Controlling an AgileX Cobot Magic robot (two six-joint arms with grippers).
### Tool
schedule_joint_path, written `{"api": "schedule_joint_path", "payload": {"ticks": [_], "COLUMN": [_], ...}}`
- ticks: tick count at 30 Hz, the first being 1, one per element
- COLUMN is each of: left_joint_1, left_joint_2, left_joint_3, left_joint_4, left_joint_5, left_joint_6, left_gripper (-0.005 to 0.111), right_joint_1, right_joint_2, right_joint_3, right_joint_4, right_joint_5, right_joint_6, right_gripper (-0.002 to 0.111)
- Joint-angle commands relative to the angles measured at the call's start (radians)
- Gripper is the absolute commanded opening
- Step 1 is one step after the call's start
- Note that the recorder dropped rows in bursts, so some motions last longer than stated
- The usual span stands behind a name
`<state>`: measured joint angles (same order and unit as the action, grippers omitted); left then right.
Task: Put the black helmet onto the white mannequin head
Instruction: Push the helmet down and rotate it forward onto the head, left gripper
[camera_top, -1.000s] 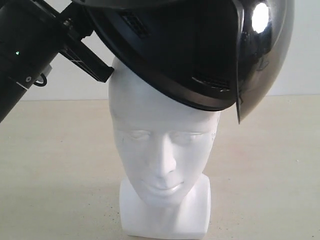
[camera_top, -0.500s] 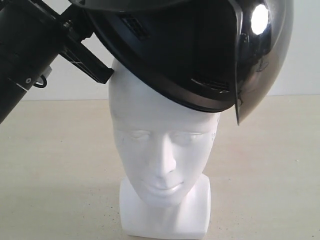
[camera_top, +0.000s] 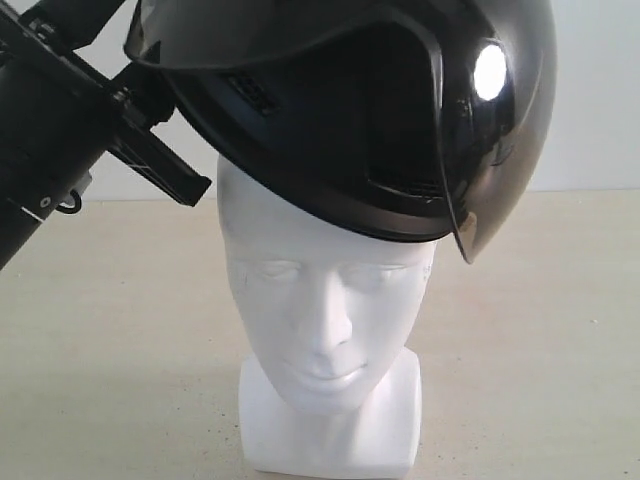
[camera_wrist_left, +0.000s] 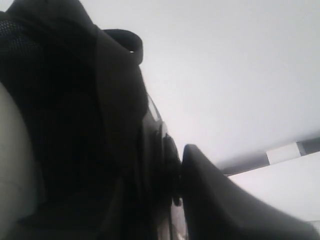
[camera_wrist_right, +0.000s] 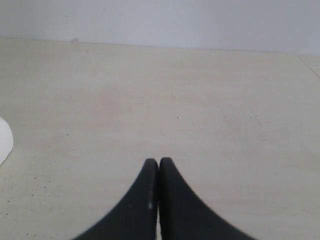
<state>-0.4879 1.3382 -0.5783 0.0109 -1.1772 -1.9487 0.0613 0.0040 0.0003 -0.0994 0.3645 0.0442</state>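
Exterior view: left gripper (camera_top: 185, 175) clamps the black helmet (camera_top: 320, 150), tilted atop the white mannequin head (camera_top: 320, 300); right gripper (camera_wrist_right: 158, 200) closed.

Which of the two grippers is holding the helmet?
The left gripper, gripping the black helmet by its rim; the right gripper is shut, empty, over the table.

The black helmet (camera_top: 330, 130) sits tilted over the crown of the white mannequin head (camera_top: 322, 300). Its rim slants across the top of the forehead, lower on the right of the exterior view, and the dark lining shows. Its glossy, smoky visor (camera_top: 505, 140) hangs down on that right side, beside the temple. The head is smooth and bald with closed eyes. It stands upright on a blocky neck base on the pale table (camera_top: 540, 350), its face fully uncovered.
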Motion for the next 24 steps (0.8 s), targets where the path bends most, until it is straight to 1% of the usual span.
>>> {"api": "schedule_joint_path", "payload": {"ticks": [1,4,9,19,24], "left_joint_1": [0.017,0.02,0.049,0.049,0.049], "left_joint_2": [-0.024,-0.024,-0.024,-0.024,-0.024], "left_joint_3": [0.007,0.019,0.066,0.095,0.154], "left_joint_4": [-0.048,-0.051,-0.07,-0.06,-0.094], "left_joint_5": [-0.044,-0.044,-0.044,-0.044,-0.044], "left_joint_6": [0.054,0.056,0.056,0.057,0.057], "left_gripper": [0.004,0.004,0.004,0.004,0.004], "right_joint_1": [-0.002,-0.002,-0.002,-0.002,-0.002], "right_joint_2": [-0.004,-0.004,-0.004,-0.004,-0.004], "right_joint_3": [0.0,0.0,0.0,0.0,0.0], "right_joint_4": [-0.003,-0.003,-0.003,-0.003,-0.003], "right_joint_5": [-0.002,-0.002,-0.002,-0.002,-0.002], "right_joint_6": [-0.003,-0.003,-0.003,-0.003,-0.003], "right_gripper": [0.0,0.0,0.0,0.0,0.0]}}
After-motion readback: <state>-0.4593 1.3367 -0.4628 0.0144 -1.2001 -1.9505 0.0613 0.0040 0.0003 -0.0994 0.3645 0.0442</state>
